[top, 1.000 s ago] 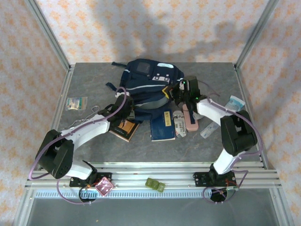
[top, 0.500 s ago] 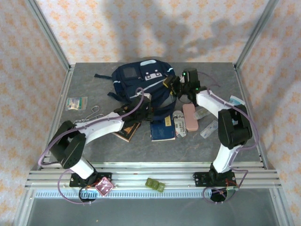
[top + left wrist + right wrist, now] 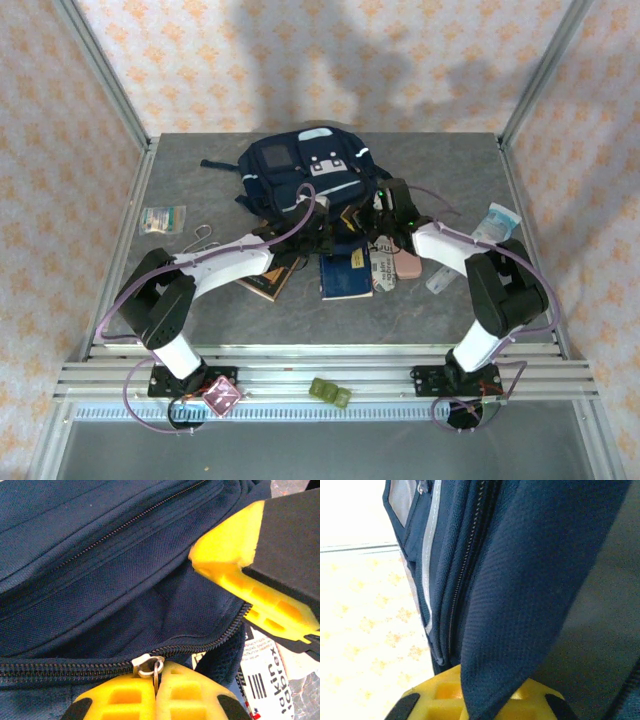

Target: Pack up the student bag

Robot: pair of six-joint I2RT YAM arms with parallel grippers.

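The student bag (image 3: 305, 175) is a large navy-blue fabric backpack lying at the upper middle of the top view, towards the far edge of the counter (image 3: 450, 160). Its front faces up, showing a grey square patch, white-grey patches and a white diagonal stripe, and a dark strap trails out at its upper left. Its near edge is lifted, and in the left wrist view the zip is parted, with its metal slider (image 3: 146, 664) at bottom centre and dark lining showing in the gap.
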